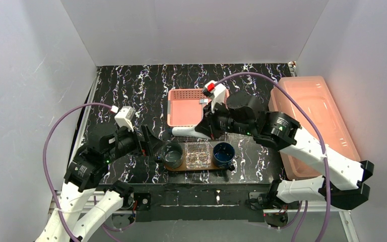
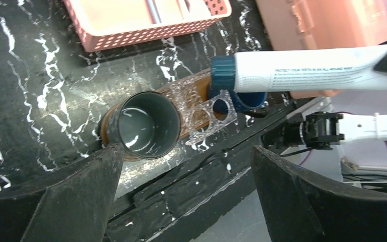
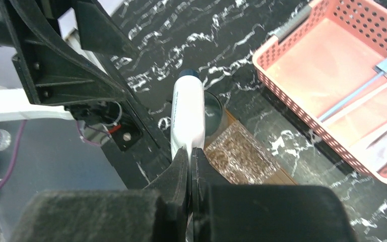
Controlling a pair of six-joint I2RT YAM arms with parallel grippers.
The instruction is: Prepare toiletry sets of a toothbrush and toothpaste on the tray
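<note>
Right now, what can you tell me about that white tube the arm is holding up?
It is a toothpaste tube of smooth white plastic, with a ribbed dark blue cap and a line of small blue print along its side. It lies roughly level in the air, cap pointing toward the left arm, above the wooden tray and near the grey cup. Only the right arm's jaws seem to touch it, pinched shut on its flat tail end.
</note>
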